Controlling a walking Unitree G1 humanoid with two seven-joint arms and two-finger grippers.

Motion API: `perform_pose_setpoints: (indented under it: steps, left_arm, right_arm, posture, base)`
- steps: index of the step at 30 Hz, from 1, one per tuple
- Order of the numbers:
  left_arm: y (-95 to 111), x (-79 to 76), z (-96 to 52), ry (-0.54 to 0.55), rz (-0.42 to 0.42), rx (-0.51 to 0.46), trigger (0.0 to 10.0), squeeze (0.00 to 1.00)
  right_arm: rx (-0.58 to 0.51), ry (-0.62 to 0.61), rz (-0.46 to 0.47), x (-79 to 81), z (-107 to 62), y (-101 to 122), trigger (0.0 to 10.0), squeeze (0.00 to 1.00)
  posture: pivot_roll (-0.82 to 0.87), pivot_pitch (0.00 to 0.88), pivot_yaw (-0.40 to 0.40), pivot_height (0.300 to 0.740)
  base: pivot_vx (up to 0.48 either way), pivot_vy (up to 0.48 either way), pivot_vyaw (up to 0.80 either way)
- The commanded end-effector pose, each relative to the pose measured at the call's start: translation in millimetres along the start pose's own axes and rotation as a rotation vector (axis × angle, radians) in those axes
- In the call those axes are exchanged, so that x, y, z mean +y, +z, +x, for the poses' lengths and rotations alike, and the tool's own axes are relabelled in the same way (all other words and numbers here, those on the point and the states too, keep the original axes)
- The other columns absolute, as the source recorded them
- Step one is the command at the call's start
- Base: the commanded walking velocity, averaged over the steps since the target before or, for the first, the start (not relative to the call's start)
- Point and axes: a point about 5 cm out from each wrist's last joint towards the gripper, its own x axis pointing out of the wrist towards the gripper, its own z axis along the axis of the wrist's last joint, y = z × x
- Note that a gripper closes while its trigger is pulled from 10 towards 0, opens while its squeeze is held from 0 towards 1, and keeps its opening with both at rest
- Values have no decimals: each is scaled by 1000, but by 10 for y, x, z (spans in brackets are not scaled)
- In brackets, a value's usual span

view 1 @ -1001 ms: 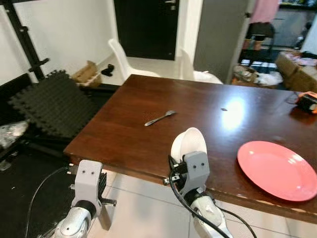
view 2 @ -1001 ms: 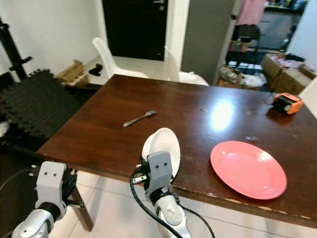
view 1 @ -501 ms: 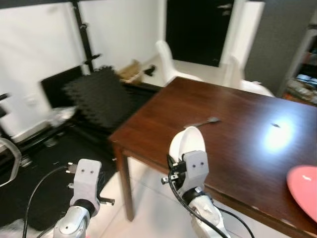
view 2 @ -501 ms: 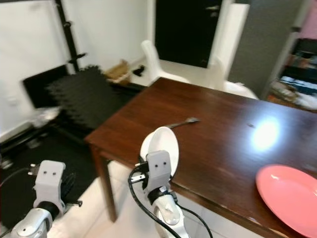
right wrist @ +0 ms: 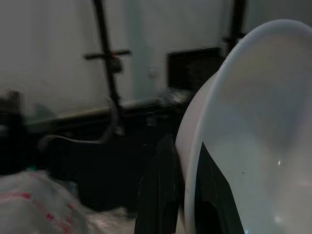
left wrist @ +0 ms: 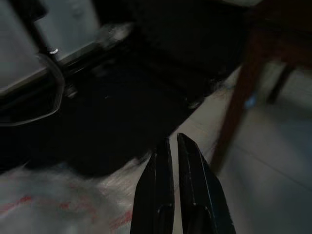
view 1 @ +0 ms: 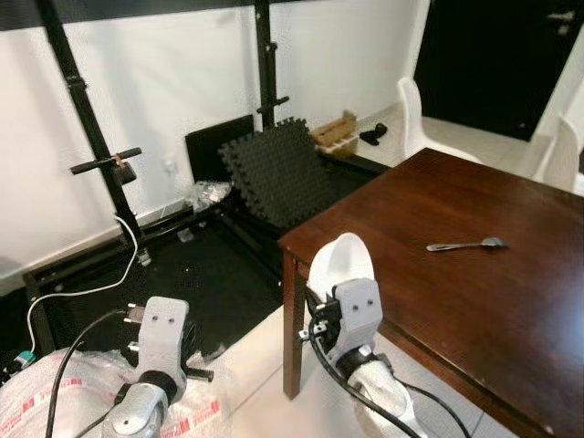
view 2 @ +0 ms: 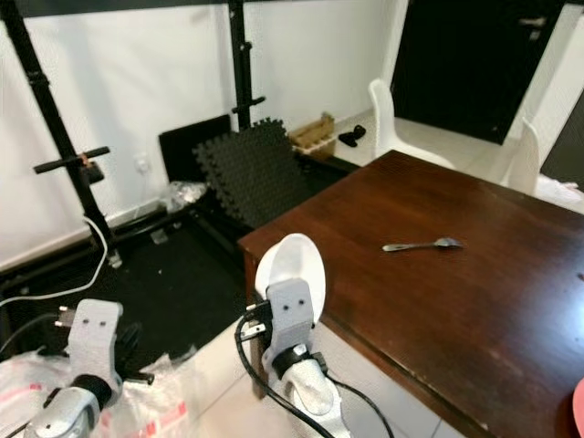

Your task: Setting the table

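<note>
The right gripper (right wrist: 183,195) is raised just off the near corner of the dark brown wooden table (view 1: 511,301), its two black fingers pinched on the rim of a white round bowl (view 1: 339,263) that stands on edge above the grey wrist housing, one finger on each side of the wall. The bowl sits in the air beside the table's corner, not resting on the top.

The left gripper (left wrist: 174,146) hangs lower, well to the left of the table, over pale floor tiles and a heap of clear plastic sheeting with red print (view 1: 36,401); its fingers are drawn together with only a thin slit between them, and they grip nothing.

Farther in on the table top lies a silver metal spoon (view 1: 465,245), flat and alone, well apart from the bowl.

Beyond the table's left edge, black foam floor mats (view 1: 278,173) lean against a black metal frame (view 1: 265,64) before the white wall, with a small cardboard box (view 1: 333,132) near them. Behind the table's far end stands a white plastic chair (view 1: 415,114), by a dark doorway.
</note>
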Motion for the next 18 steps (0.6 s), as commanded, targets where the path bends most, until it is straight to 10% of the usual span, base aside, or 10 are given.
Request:
perform_pose_setpoints:
  steps: [1, 18]
  left_arm:
    - [-61, -2, -23, 4, 1, 20, 10000, 0]
    - [-103, -8, -13, 4, 5, 37, 10000, 0]
  right_arm:
    - [6, 8, 10, 26, -28, -30, 10000, 0]
    - [26, -17, 18, -15, -49, -80, 10000, 0]
  posture:
    - [37, 97, 68, 740]
    - [36, 99, 71, 740]
  base:
    - [0, 0, 769]
    - [0, 0, 765]
